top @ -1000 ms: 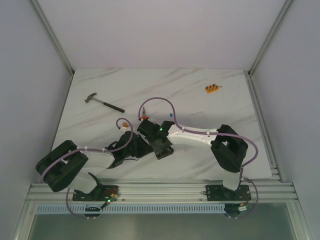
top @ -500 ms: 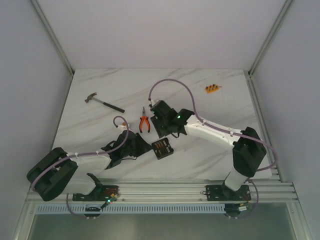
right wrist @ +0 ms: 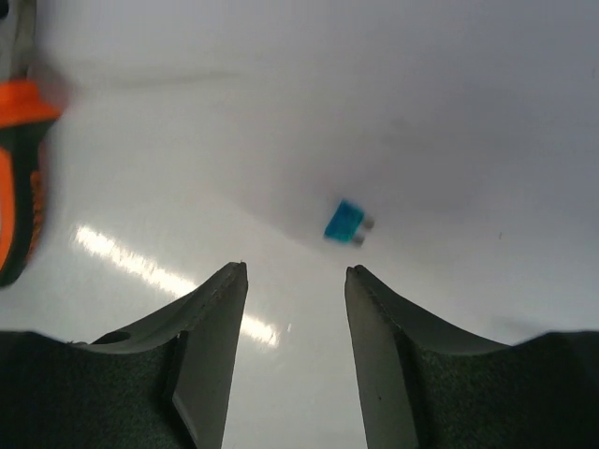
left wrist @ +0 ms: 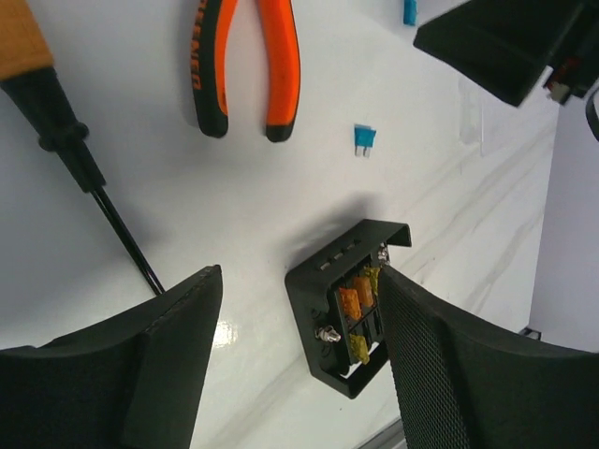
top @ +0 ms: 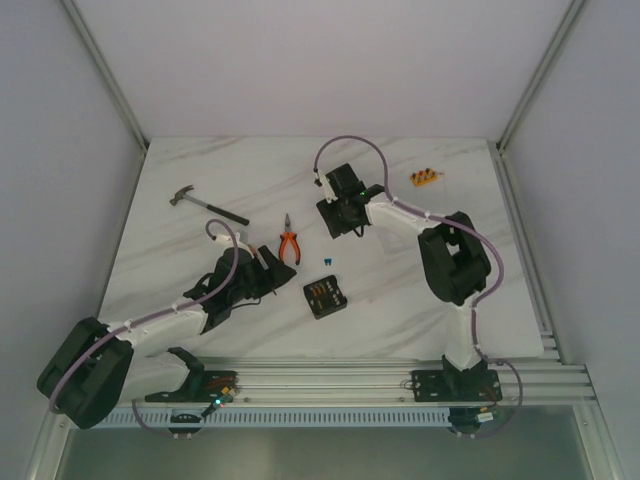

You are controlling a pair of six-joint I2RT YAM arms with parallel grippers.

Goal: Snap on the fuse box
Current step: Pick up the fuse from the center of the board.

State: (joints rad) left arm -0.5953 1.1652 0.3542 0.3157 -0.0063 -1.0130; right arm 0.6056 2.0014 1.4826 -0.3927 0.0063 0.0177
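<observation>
View from above and both wrist views. The small black square plastic fuse box [top: 325, 297] lies flat on the white marble surface [top: 420, 300], near the middle and toward the near edge, with neither tool touching it.

My left tool [top: 262, 277] sits just left of the box with its jaws wide apart and empty. In its wrist view the box [left wrist: 348, 309] shows between the fingertips, so I judge this a stand-by pose that leaves the box framed for a press. My right tool [top: 340, 215] is farther away, its jaws partly open and holding nothing. It looks down on a loose blue blade fuse [right wrist: 346, 223], which lies to the right of the orange-handled pliers [top: 288, 245].

The box faces upward, its rows of orange and yellow fuses visible. It is nearly square, so no long axis dominates, and its sides are turned slightly off the surface's edges. I cannot tell whether a clear lid is seated.
</observation>
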